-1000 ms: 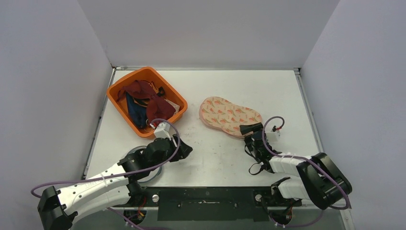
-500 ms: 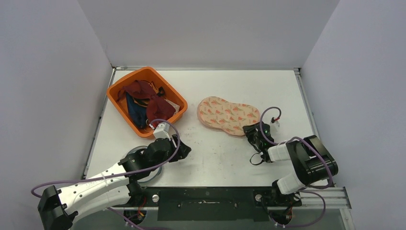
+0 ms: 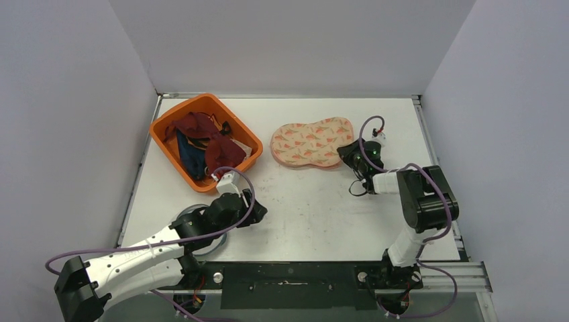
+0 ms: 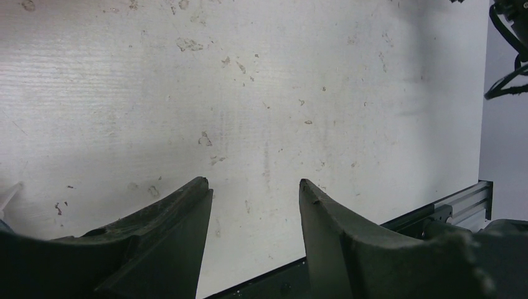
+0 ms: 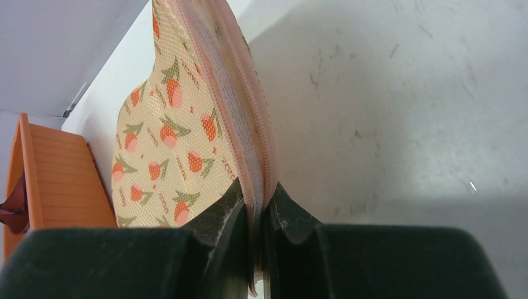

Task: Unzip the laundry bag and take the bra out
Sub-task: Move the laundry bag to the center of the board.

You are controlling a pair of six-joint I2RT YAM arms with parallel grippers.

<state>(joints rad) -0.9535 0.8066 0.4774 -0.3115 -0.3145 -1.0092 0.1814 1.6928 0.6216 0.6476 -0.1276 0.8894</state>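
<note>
Right gripper (image 5: 256,194): clamped on laundry bag (image 3: 308,142) edge at 3 o'clock, dragging it toward the back of the table.
Left gripper (image 4: 253,188): parted, empty.

White table (image 3: 302,221), matte, flecked with small dark specks and scuffs that show plainly in the wrist views. A thin metal strip (image 3: 288,96) runs along its far edge. A black rail (image 3: 288,285) lies across the near edge. Plain pale grey panels close in three sides: back wall (image 3: 288,47), left wall (image 3: 67,134), right wall (image 3: 500,134), meeting at the far corners. Light is even from above, with soft, faint shadows.
</note>
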